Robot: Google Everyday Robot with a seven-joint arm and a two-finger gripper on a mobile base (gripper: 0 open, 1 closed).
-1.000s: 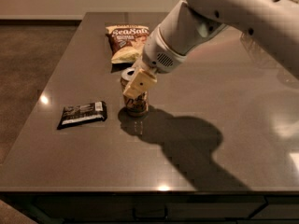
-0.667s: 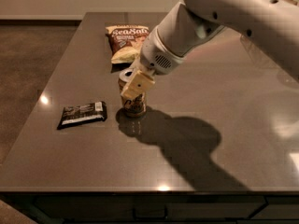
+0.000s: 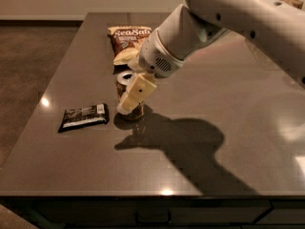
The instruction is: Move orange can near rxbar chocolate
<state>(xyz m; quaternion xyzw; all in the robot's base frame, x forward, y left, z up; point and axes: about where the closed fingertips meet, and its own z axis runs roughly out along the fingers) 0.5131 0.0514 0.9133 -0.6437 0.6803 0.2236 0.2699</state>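
The orange can (image 3: 126,79) stands upright about mid-table, its silver top showing and most of its side hidden behind my gripper (image 3: 133,97). The gripper comes in from the upper right and is open around the can, with one cream finger (image 3: 136,92) across the can's front. The can's base is at or just above the table surface. The rxbar chocolate (image 3: 84,117), a flat black wrapper with white text, lies on the table a short way left of the can, not touching it.
A brown-and-cream "Sea Salt" chip bag (image 3: 129,41) lies behind the can toward the table's far edge. The dark table (image 3: 224,175) extends to the right and front. My arm's shadow (image 3: 181,142) falls right of the can. The table's left edge is just beyond the bar.
The gripper has carried the can a little to the left and down, closer to the black bar. The bar and the chip bag have not moved.
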